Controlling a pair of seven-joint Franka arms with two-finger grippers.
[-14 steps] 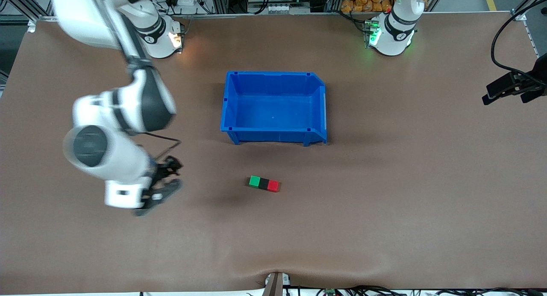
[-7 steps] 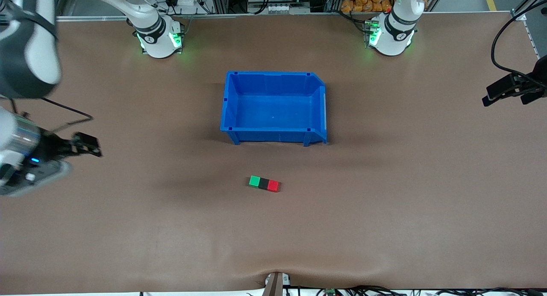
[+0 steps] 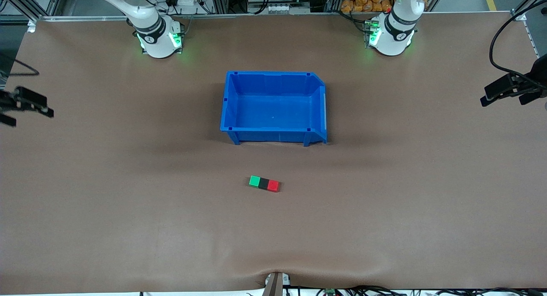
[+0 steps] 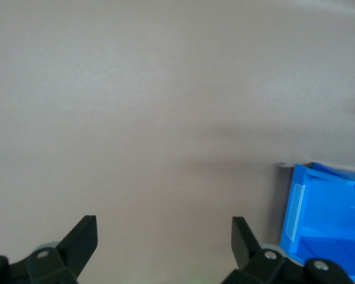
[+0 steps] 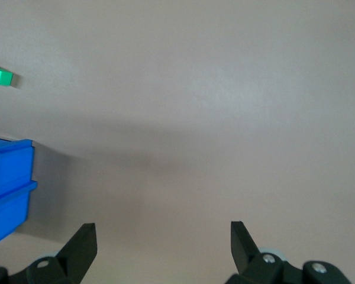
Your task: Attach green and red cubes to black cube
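1. We get even, bright overhead light on the bench (image 3: 128,227); no glare.
2. Soft shadow lies on the bench just nearer the front camera than the blue bin (image 3: 273,106), and a faint one beside the cube row (image 3: 264,183).
3. Green LEDs glow at both arm bases.
4. Wrist views look paler and washed out, with slightly soft claw fingers (image 4: 80,239).

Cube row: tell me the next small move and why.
Probably none beyond parking. The green cube, black cube and red cube sit joined in one row, nearer the front camera than the blue bin. The left hand and right hand are open at the table's ends.
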